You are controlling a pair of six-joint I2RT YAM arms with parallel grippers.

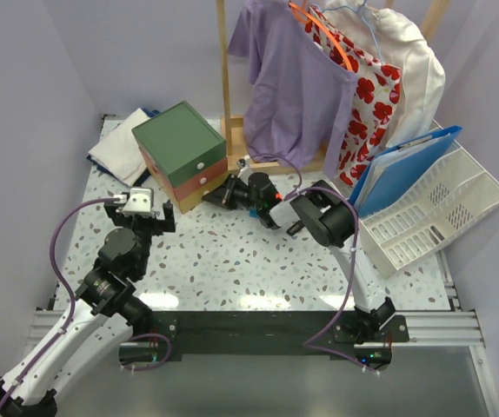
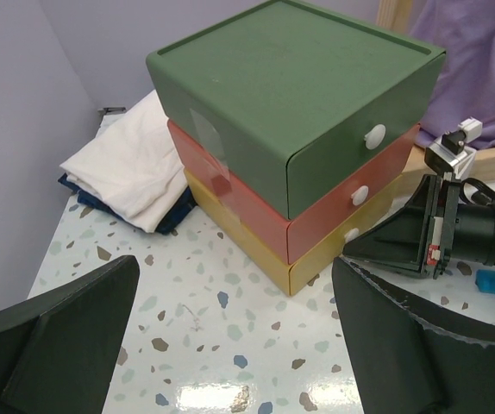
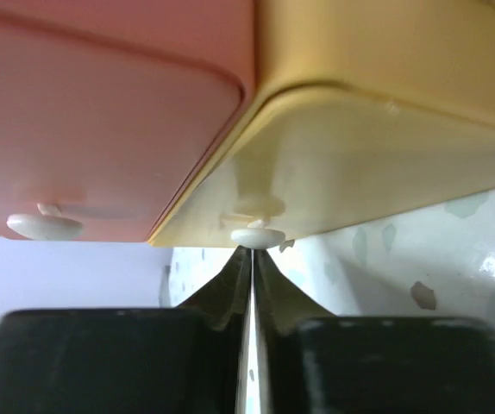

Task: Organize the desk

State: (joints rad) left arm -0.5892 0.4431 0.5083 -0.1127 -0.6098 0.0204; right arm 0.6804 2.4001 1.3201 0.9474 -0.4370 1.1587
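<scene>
A small chest of three drawers, green over red over yellow, stands at the back left of the speckled white desk. My right gripper lies low on the desk in front of it. In the right wrist view its jaws are shut and the tips touch the white knob of the yellow bottom drawer. The red drawer sits beside it. My left gripper is open and empty over bare desk, just short of the chest's near corner.
A folded white cloth on something dark blue lies left of the chest. A wooden clothes rack with a purple shirt stands behind it. A white slotted file tray with a blue folder is at the right.
</scene>
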